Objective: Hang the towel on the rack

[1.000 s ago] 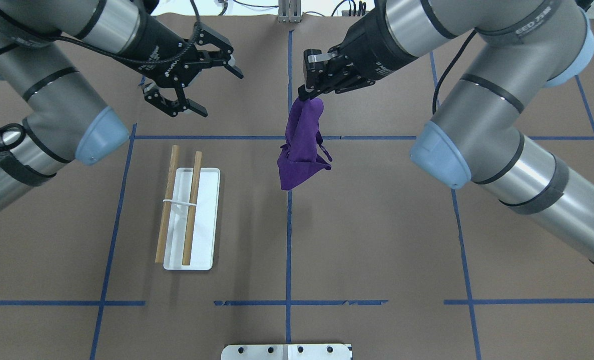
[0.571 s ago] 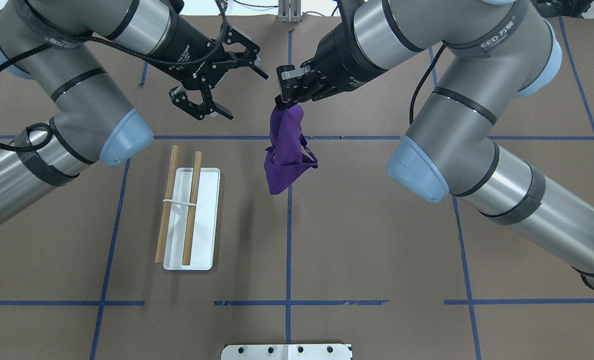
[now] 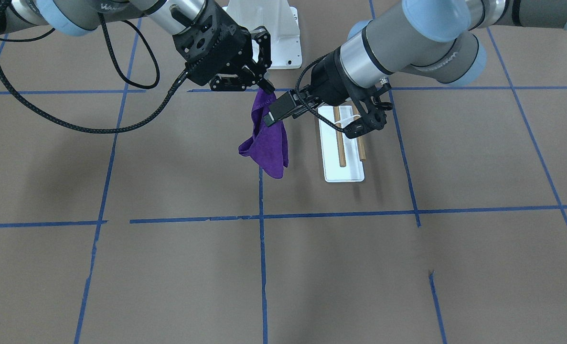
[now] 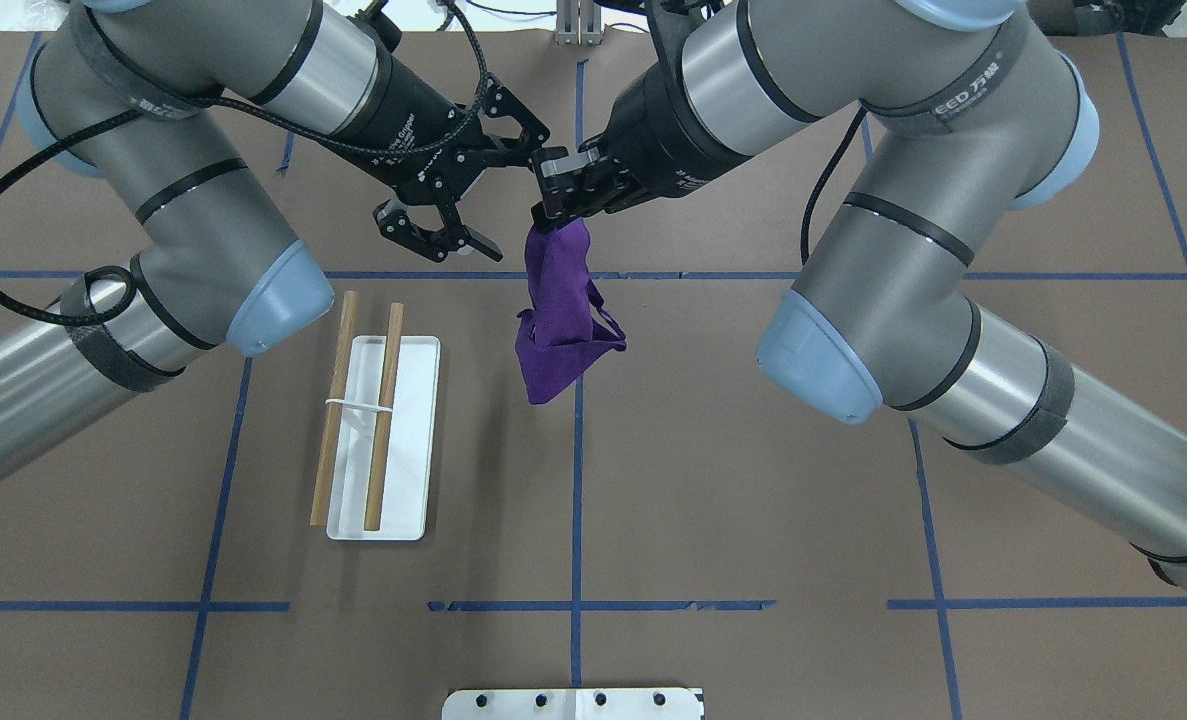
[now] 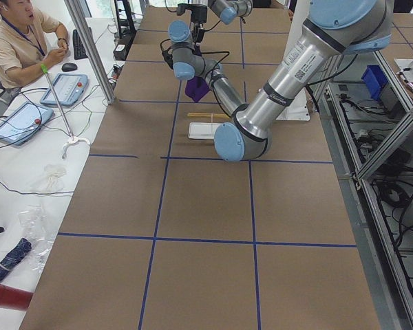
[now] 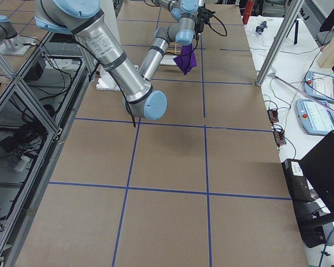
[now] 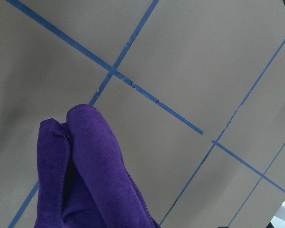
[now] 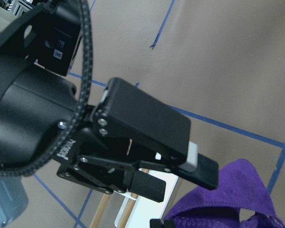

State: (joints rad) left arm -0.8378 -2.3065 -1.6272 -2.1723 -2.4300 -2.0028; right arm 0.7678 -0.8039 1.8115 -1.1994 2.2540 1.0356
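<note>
Purple towel [image 4: 558, 315] is pinched at its top end by right gripper [image 4: 550, 208] and is hung bunched in the air over table [image 4: 753, 480]. Left gripper [image 4: 509, 200] is spread wide just beside the towel's top; contact cannot be told. Rack [image 4: 385, 450] is seen standing on the table, apart from the towel.

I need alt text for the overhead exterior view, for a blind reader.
The right hand holds a purple towel by its top over the brown table. The open left hand is close beside it; the rack with two wooden bars has no towel.
</note>
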